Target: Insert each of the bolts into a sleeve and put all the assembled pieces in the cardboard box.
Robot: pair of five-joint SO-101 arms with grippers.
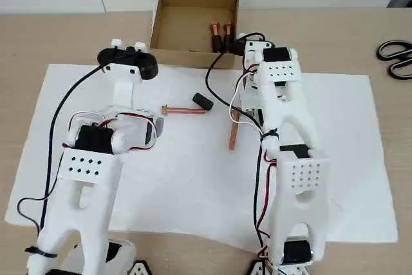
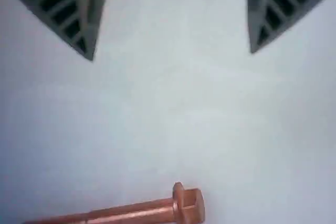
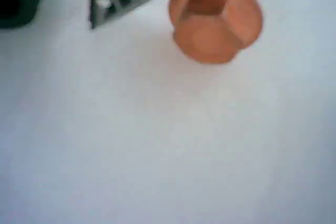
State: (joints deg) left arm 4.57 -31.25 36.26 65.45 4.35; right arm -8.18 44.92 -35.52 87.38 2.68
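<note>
**Where the loose bolt lies from the spread left tool**

As the left tool point(image 2: 172, 51) hangs over the white sheet point(image 1: 193, 185) with its jaws spread wide and nothing between them, the bolt point(image 1: 183, 110) I judge to be next does not lie under the tips. It lies ahead of them, away from that arm's own base and over toward the right arm's side. Its long axis runs crosswise to the tool's line of reach, with the head end nearest the left tool and the shank pointing toward the right arm. A black sleeve point(image 1: 203, 101) sits just beside the shank's tip, apart from it. I judge the left arm the nearer to the head, and the tool would have to reach forward and turn to pinch across the shank.

The high view gives me the layout: two assembled pieces point(image 1: 221, 35) in the cardboard box point(image 1: 166, 24) and a second bolt point(image 1: 233, 131) close by the right arm. The left wrist view adds the first bolt's head close up. The right wrist view shows a bolt head point(image 3: 215, 20) end-on beside the right tool point(image 3: 63, 3), whose state I cannot tell.
</note>
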